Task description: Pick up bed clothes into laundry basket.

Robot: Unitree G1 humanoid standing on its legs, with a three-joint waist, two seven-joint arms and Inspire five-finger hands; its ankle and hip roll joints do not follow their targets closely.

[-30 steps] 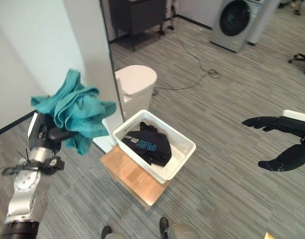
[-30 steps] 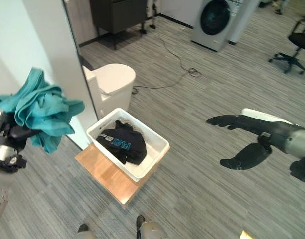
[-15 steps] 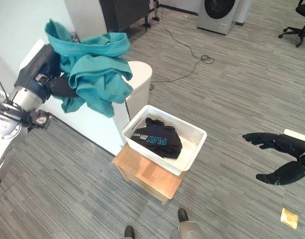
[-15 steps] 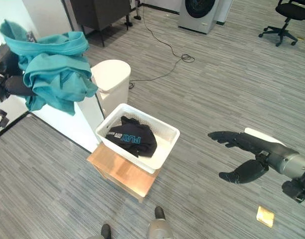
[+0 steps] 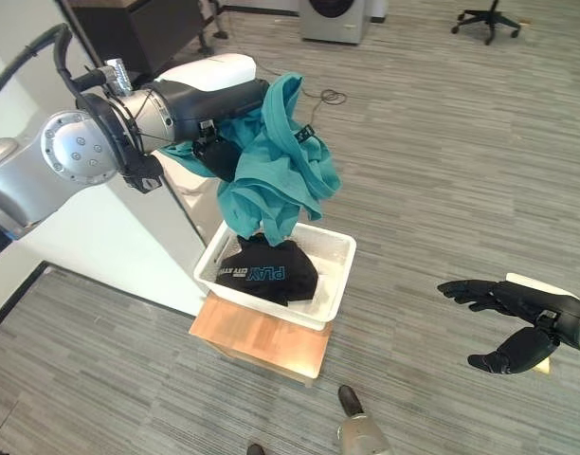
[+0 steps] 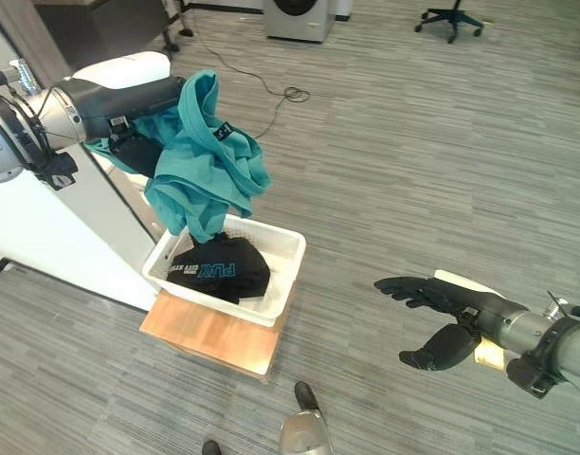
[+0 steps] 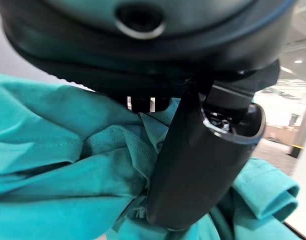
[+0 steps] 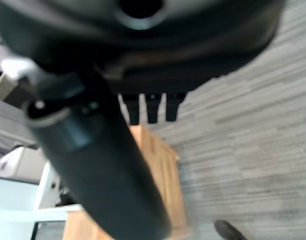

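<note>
The white basket (image 5: 339, 275) sits on a low wooden stand (image 5: 262, 338) at about 6 o'clock in the head views, against a white partition (image 5: 81, 246), with a black garment (image 5: 266, 272) already filling its 9 o'clock half. Above it hangs the teal cloth (image 5: 280, 171), bunched in the left hand (image 5: 217, 156), whose fingers are curled into the folds; the lowest tail still hangs well above the black garment. Most of the bundle hangs over the basket's 10 o'clock corner, so a release here could leave cloth draped over the rim or sliding down beside the partition. A fold might also snag on the fingers and trail back out. The right hand (image 6: 442, 327) hovers at 4 o'clock, well apart, fingers spread, holding nothing, so it cannot catch a slip.
</note>
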